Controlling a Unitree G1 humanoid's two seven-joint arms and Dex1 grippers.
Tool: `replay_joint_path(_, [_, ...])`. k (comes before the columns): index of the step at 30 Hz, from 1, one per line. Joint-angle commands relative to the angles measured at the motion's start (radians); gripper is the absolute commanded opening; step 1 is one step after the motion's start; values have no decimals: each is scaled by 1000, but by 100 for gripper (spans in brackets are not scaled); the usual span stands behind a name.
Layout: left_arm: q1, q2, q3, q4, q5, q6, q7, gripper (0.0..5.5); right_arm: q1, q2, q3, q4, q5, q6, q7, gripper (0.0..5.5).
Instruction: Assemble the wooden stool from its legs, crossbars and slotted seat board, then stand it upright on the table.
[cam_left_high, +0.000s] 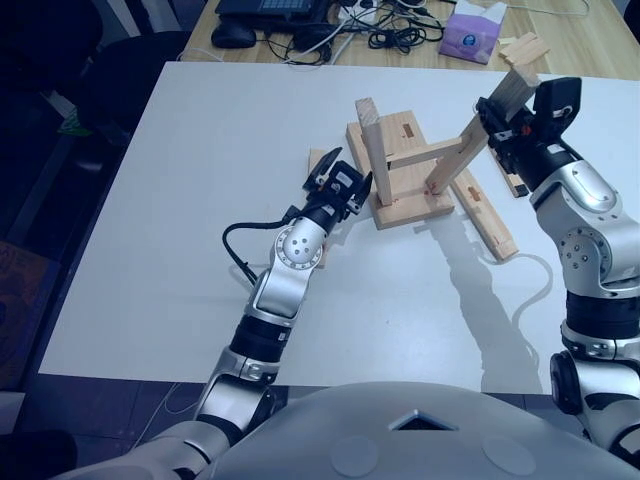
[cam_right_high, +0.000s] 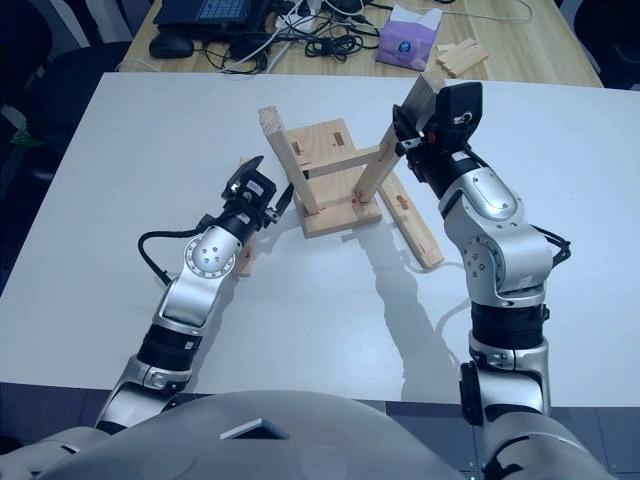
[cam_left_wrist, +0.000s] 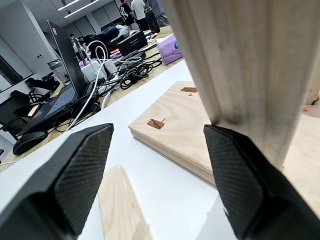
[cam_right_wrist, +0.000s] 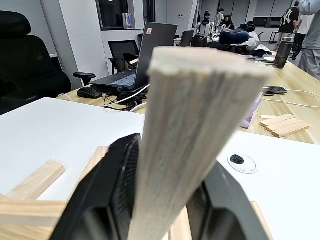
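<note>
Your head eyes share a downward view over the seat board (cam_left_high: 412, 192); each wrist camera sits close against a leg (cam_left_wrist: 250, 60).

I see the seat board (cam_left_high: 408, 136) flat at mid-desk (cam_left_high: 200, 250). The left leg (cam_left_high: 372, 150) and right leg (cam_left_high: 470, 140) stand on it, with the crossbar (cam_left_high: 425, 155) between them. A loose rail (cam_left_high: 487, 218) lies at its 3 o'clock and a short piece (cam_left_high: 318, 160) at 9.

The white table (cam_left_high: 170, 260) before me carried the slotted seat board (cam_left_high: 410, 203) lying flat, a long wooden bar (cam_left_high: 490, 225) just beside it, and a short wooden piece (cam_left_wrist: 120, 200) on its other side.
</note>
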Motion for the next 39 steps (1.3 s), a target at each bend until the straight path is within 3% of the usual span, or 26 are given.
replay_joint_path(1, [-27,6,-10,-1,-13,-7,-28,334,101,46,4,112,-51,54,-28,117])
replay_joint_path(2, [-26,8,-9,0,-13,-8,-31,334,98,54,-6,111,-54,30,-28,117])
replay_joint_path(4, [-23,12,-9,0,-13,-9,-37,334,94,74,-29,105,-57,-12,-27,175])
replay_joint_path(17, [-18,5,-21,28,-16,-23,-36,334,29,177,-159,1,-23,-243,15,384])
replay_joint_path(26, [-19,4,-17,29,-18,-24,-30,334,-206,97,-238,-64,-66,-326,18,384])
replay_joint_path(28, [-21,5,-20,29,-20,-26,-34,334,-240,82,-201,-115,-81,-307,29,384])
replay_joint_path(34, [-24,11,-22,26,-21,-24,-45,334,-215,90,4,-115,-136,-189,101,267])
replay_joint_path(39, [-26,8,-29,22,-22,-23,-55,334,-47,17,223,-53,-223,-9,185,178])
